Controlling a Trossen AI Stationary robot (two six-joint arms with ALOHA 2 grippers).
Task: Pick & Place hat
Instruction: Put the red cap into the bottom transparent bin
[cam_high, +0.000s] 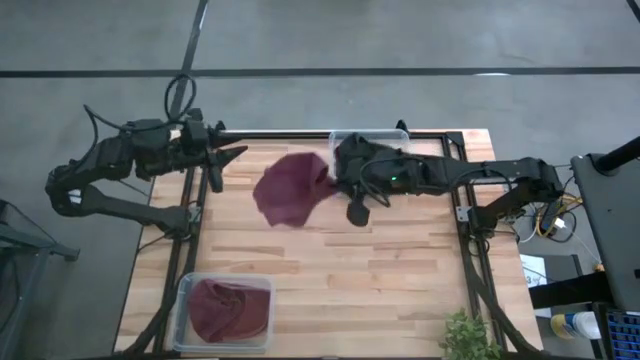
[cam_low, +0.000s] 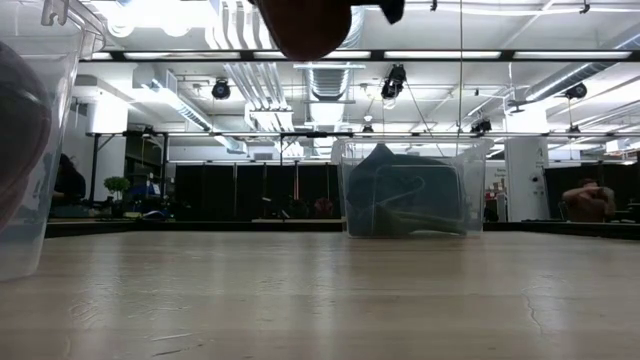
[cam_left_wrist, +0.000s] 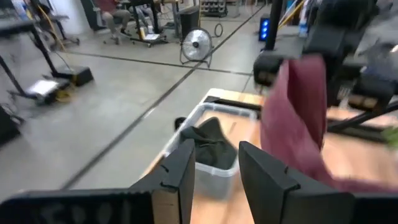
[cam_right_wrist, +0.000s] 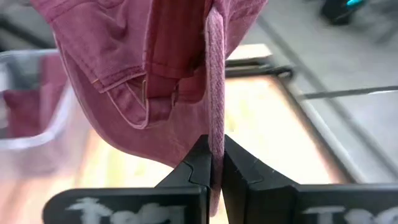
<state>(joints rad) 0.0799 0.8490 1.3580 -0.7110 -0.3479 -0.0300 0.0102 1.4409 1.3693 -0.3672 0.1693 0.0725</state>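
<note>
A maroon hat (cam_high: 290, 190) hangs in the air over the table's far middle. It shows at the top of the low view (cam_low: 305, 25) and in the left wrist view (cam_left_wrist: 298, 118). My right gripper (cam_high: 332, 180) reaches in from the right and is shut on it. My left gripper (cam_high: 235, 155) waits open at the far left edge, its fingers (cam_left_wrist: 186, 168) apart and touching nothing. My right gripper (cam_right_wrist: 216, 171) pinches a thin stitched edge of the hat (cam_right_wrist: 214, 134) between its two fingers, coming from the table's right side. The hat is lifted clear of the table, and its crown (cam_right_wrist: 118, 74) sags loosely beyond the fingers.
A clear bin (cam_high: 370, 140) holding dark hats (cam_low: 405, 190) stands at the far edge, just behind my right gripper. Another clear bin (cam_high: 185, 315) with a maroon hat (cam_high: 225, 310) inside sits at the near left corner. A plant (cam_high: 468, 338) stands near right.
</note>
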